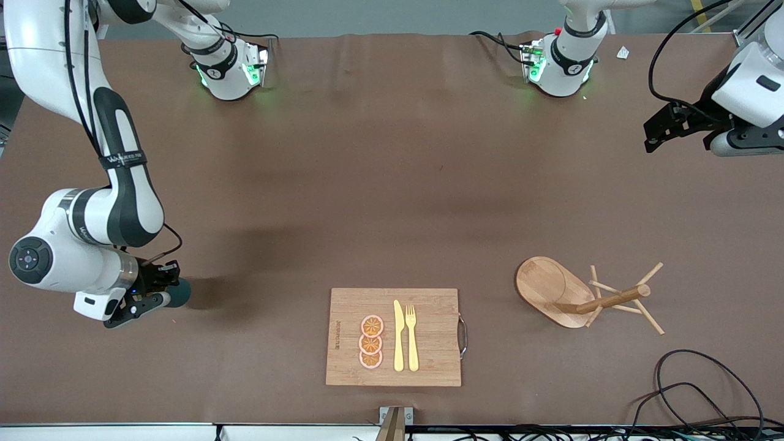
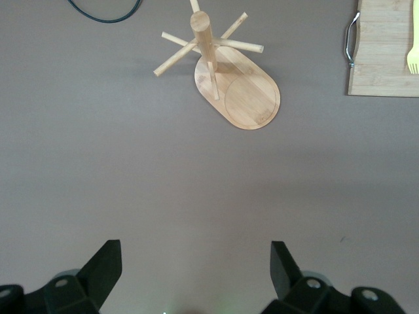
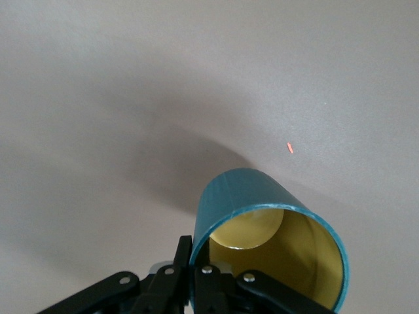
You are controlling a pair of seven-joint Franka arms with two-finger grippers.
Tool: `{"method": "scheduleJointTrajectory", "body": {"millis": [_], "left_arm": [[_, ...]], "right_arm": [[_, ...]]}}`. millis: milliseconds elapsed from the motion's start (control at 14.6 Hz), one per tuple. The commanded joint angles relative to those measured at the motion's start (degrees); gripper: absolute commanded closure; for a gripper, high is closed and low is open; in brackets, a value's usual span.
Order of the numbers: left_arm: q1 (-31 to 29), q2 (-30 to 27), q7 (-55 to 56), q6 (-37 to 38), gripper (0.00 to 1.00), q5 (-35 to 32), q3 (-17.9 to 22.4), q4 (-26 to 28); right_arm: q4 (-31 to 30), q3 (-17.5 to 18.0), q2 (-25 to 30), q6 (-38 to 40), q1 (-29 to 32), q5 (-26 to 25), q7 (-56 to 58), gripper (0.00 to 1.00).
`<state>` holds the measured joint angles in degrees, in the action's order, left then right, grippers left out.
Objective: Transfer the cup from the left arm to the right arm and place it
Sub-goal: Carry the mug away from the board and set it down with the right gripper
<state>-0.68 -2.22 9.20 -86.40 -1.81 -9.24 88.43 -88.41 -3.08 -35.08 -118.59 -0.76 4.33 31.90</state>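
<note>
Where legible, board (image 1: 429, 361) lettering too small.

Cup (image 3: 262, 196): showing a teal outside and a mustard-yellow inside. Table (image 1: 392, 184): showing plain matte brown throughout. Board (image 1: 429, 361): displaying pale wood grain, carrying three orange slices (image 1: 371, 342) rimmed in pink, beside a pale yellow knife (image 1: 399, 337) and fork (image 1: 411, 337). Rack (image 1: 582, 297), toward the left arm's end from the board: showing light bamboo tones. Arms: showing white shells with black joints.
</note>
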Motion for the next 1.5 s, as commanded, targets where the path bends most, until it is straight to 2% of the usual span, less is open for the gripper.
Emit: {"method": "scheduleJointTrajectory", "body": {"millis": [0,137,273,341,410,546,1024,1229,1434], "left_arm": [[-0.4,-0.8,-0.6,-0.7,0.0,0.7,0.0,0.8],[-0.4,-0.8,-0.7,-0.6,0.0,0.7,0.0,1.0],[-0.4,-0.8,-0.7,-0.6,0.0,0.7,0.0,1.0],[-0.4,-0.8,-0.8,-0.6,0.0,0.7,0.0,1.0],[-0.4,-0.8,-0.8,-0.6,0.0,0.6,0.0,1.0],[-0.4,-0.9,-0.8,-0.4,0.0,0.6,0.0,1.0],[-1.6,-0.9,-1.6,0.0,0.0,0.4,0.0,0.6],[-1.6,-1.1,-1.6,0.3,0.0,0.4,0.0,0.4],[-1.6,-0.9,-1.6,0.4,0.0,0.2,0.1,0.3]], "right_arm": [[-2.1,1.1,0.2,-1.5,1.3,-1.2,2.2,0.95],[-2.1,1.1,0.2,-1.4,1.0,-2.2,1.9,0.88],[-1.8,1.1,0.2,-1.3,1.0,-2.2,1.4,0.48],[-1.5,1.1,0.3,-1.3,1.2,-2.2,1.3,0.27],[-1.0,1.1,0.5,-1.3,1.1,-2.3,1.5,0.0],[0.4,1.1,1.9,-0.4,1.0,-2.1,0.6,0.0],[0.1,1.2,16.9,4.9,0.6,-2.2,-16.9,0.0],[0.2,1.0,22.8,9.7,1.7,-2.3,-19.9,0.0],[0.1,1.1,29.3,18.4,1.5,-3.9,-33.3,0.0]]}}
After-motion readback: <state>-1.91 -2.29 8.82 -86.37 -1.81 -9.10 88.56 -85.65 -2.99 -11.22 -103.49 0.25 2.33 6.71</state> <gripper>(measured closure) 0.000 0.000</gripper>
